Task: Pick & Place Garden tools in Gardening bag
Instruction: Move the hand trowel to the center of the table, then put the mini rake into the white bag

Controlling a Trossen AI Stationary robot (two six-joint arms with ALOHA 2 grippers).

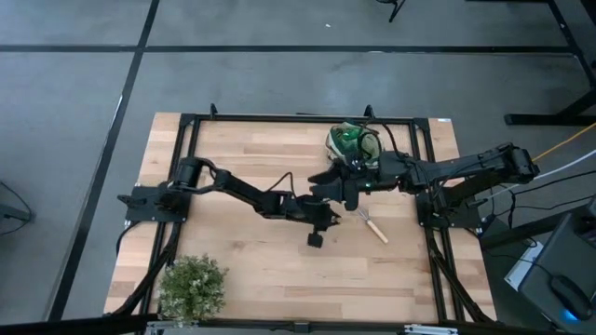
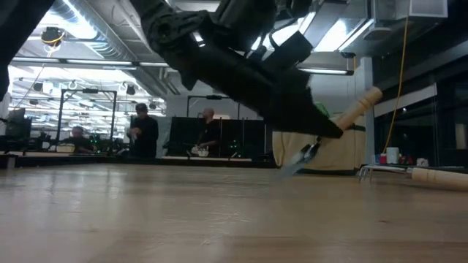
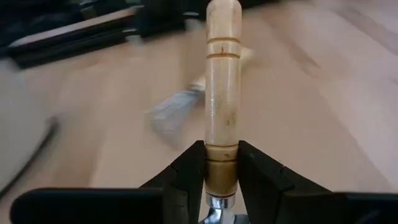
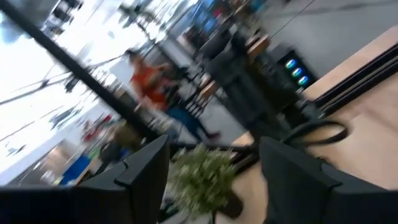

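Note:
My left gripper is shut on a wooden-handled trowel over the table's middle. The trowel's handle points away from the wrist. Its metal blade slants down toward the table. A wooden-handled rake lies flat on the table to the right, and also shows in the low view. The gardening bag stands at the far side, green at its mouth. My right gripper is open and empty, between the bag and my left gripper. Shears and spray bottle are out of view. My left gripper pinches the trowel's wooden handle at its blade end, just above the metal neck, between its two fingers. The fingers lie across the handle. The trowel is tilted, handle end up and to the right, blade down. Whether the blade tip touches the table cannot be told.
A bushy green plant stands at the near left corner. A black metal frame runs round the table top. People stand in the room beyond the far edge. Bare wood lies left of the arms and along the near edge.

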